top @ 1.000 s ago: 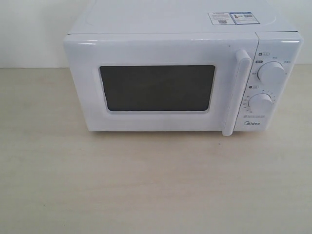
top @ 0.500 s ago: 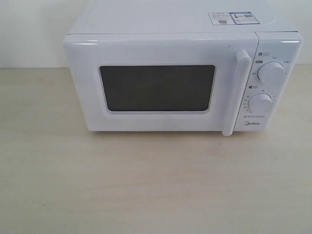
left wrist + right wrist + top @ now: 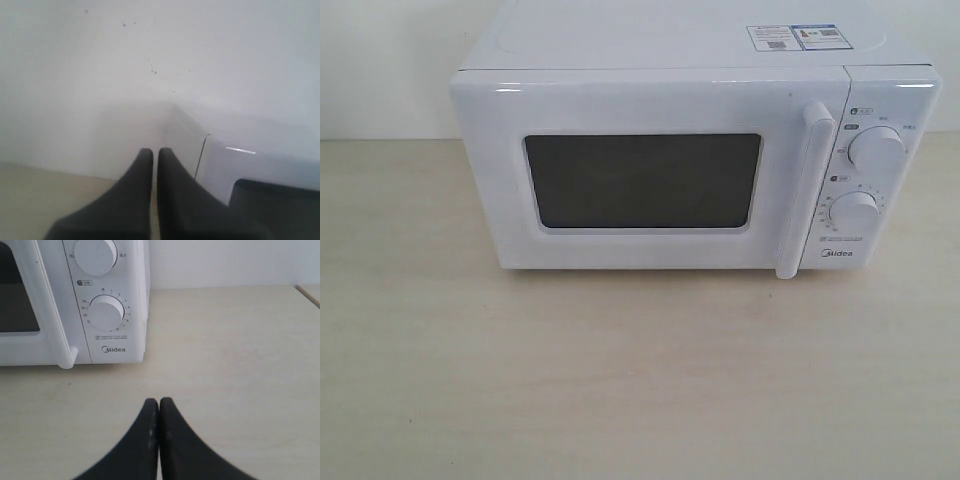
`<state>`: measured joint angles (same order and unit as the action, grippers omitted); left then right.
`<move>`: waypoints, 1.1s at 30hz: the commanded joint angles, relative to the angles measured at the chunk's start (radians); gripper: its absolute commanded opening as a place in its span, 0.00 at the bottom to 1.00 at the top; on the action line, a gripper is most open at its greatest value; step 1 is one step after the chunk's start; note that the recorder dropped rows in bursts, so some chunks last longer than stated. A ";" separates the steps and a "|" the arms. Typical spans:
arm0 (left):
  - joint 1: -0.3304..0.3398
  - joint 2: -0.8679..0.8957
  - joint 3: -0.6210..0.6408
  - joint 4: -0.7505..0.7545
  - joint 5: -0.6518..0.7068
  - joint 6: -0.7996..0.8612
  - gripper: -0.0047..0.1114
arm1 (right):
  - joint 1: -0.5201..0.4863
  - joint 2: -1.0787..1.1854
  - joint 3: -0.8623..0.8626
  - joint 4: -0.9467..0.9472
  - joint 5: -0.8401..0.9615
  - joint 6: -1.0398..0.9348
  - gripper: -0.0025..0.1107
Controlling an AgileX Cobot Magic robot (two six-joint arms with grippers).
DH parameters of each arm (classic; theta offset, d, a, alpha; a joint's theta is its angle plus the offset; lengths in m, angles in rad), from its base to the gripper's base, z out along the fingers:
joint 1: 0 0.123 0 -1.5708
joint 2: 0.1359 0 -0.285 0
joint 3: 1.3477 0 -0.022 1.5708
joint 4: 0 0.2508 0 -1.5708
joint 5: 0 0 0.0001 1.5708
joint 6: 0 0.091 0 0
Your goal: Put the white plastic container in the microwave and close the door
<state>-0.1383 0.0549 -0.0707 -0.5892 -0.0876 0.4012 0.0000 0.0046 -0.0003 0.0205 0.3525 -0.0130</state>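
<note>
Microwave (image 3: 700,160): centre to upper part of the exterior frame, squarely on the pale table (image 3: 620,380).
Door (image 3: 650,175): fully shut, flush with the front; dark window (image 3: 642,181) in mid-frame, vertical handle (image 3: 803,190) just right of it.
White plastic container: not seen in any view; nothing on the table in front; whether inside behind the dark window, cannot tell.
Left gripper (image 3: 155,152): fingers drawn together to a thin slit, holding nothing; up by the microwave's corner, with bare wall beyond.
Right gripper (image 3: 159,402): fingertips touching, empty; over bare table, apart from the panel with the two dials (image 3: 107,312).
Stage, as a judgement: either finished with the box already inside, or not yet begun; impossible to settle from these views.
If not yet begun: spread the right fingers first, then take the handle at mid-height, clear of the dials just right of it.
Pull: along an arc, hinge probably at the door's left edge; slow, to avoid dragging the whole oven across the table.
Risk: light oven on a smooth top, likely to slide under a straight tug.
Closing: flat push on the door's right side until flush.
</note>
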 commanded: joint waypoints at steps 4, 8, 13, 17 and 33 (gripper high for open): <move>0.018 -0.055 0.071 0.265 0.013 -0.020 0.08 | 0.000 -0.005 0.000 -0.005 -0.004 0.005 0.02; 0.051 -0.055 0.071 0.265 0.088 -0.039 0.08 | 0.000 -0.005 0.000 -0.005 -0.004 0.005 0.02; 0.075 -0.055 0.071 0.277 0.156 -0.255 0.08 | 0.000 -0.005 0.000 -0.005 -0.004 0.005 0.02; 0.084 -0.055 0.071 0.332 0.254 -0.477 0.08 | 0.000 -0.005 0.000 -0.005 -0.004 0.005 0.02; 0.084 -0.055 0.071 0.565 0.330 -0.382 0.08 | 0.000 -0.005 0.000 -0.005 -0.004 0.005 0.02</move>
<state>-0.0587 0.0036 -0.0037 -0.0292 0.2321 0.0075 0.0000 0.0046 -0.0003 0.0205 0.3525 -0.0107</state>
